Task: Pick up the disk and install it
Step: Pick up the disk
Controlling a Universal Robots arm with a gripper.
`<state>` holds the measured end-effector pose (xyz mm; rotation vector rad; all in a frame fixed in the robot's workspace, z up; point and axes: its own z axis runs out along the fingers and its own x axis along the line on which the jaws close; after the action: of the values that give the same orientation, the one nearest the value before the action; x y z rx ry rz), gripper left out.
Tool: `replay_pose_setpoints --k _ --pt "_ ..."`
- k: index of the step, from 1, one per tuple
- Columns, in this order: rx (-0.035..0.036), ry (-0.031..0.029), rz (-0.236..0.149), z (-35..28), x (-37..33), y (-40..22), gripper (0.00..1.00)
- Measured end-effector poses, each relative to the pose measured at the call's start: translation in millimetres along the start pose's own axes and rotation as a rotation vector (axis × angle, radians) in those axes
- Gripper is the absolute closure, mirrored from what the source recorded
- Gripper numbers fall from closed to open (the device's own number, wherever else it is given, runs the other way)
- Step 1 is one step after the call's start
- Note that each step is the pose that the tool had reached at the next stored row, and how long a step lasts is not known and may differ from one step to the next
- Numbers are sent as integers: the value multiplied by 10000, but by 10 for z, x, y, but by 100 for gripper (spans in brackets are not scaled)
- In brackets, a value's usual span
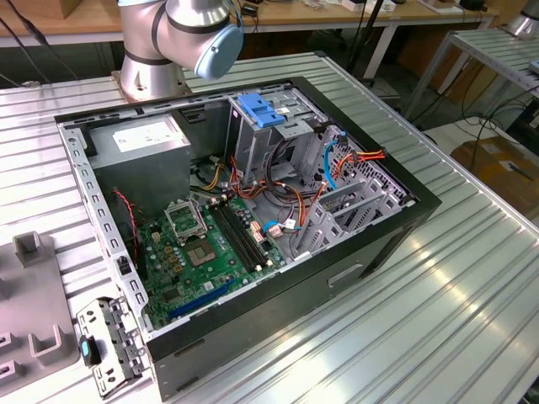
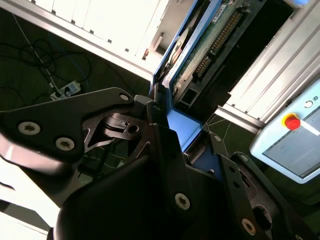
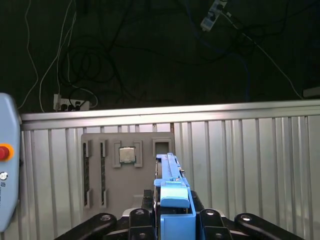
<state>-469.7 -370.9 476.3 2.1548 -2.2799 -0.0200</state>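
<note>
While gripper point(image 3: 172, 217) clamps disk point(image 3: 171, 172) edgewise, ribbed metal table point(image 3: 240, 150) behind; cables point(image 3: 65, 75) strewn over dark floor point(image 3: 150, 65).

disk point(image 3: 170, 170) clamped in hand point(image 3: 173, 215); tray point(image 3: 112, 182) on table point(image 3: 250, 160); motherboard point(image 1: 210, 252) in case point(image 1: 379, 244).

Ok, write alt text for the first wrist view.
The gripper grips the blue-railed disk edge-on. Behind it, a ribbed metal table carries a grey fixture plate holding a processor chip; cables lie on the dark floor past the table.
</note>
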Motion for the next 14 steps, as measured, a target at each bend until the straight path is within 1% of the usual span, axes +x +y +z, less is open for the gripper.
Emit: replay_pose_setpoints --k 2,5,14 --pt "-3 0 0 -21 0 0 63" --pt "-12 2 0 -89 -1 1 63" --pt "-23 2 0 -192 -1 2 63"
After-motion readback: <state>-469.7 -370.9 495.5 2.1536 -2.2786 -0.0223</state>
